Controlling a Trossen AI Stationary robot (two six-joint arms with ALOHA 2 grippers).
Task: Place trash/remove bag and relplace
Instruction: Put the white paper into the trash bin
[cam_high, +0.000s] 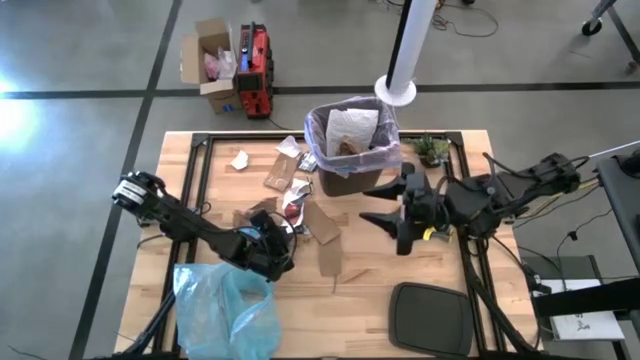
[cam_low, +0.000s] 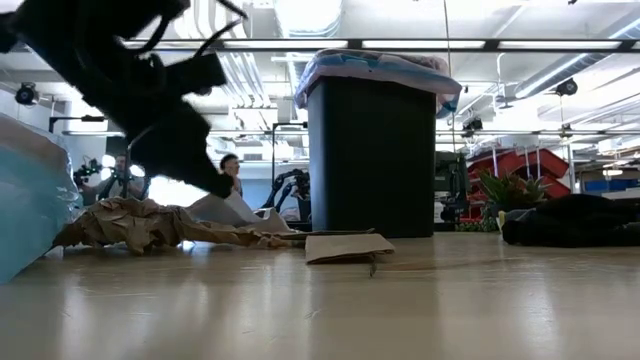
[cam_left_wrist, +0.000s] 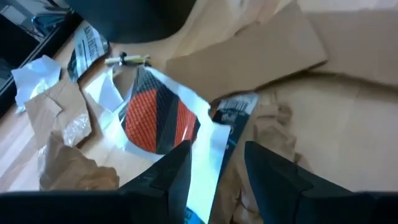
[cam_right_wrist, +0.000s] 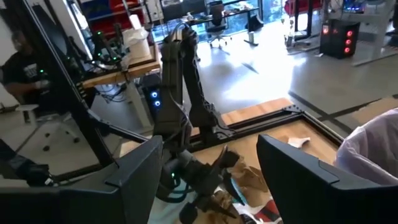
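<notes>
The black bin (cam_high: 350, 172) (cam_low: 375, 160) stands at the table's far middle. Its pale lavender-pink bag (cam_high: 318, 125) (cam_low: 375, 65) is folded over the rim, with paper trash inside. Cardboard scraps (cam_high: 322, 222), white paper bits (cam_high: 240, 160) and a red-and-black wrapper (cam_high: 293, 203) (cam_left_wrist: 155, 115) lie on the table in front of the bin. My left gripper (cam_high: 280, 232) (cam_left_wrist: 217, 155) (cam_low: 215, 180) is open just over the wrapper's white edge and the crumpled brown paper (cam_low: 140, 225). My right gripper (cam_high: 388, 232) (cam_right_wrist: 208, 155) hovers open to the bin's near right.
A crumpled light-blue plastic bag (cam_high: 225, 305) (cam_low: 25, 200) lies at the near left. A black lid (cam_high: 430, 315) lies at the near right, and a small plant (cam_high: 430, 150) stands right of the bin. People sit in the room beyond the table.
</notes>
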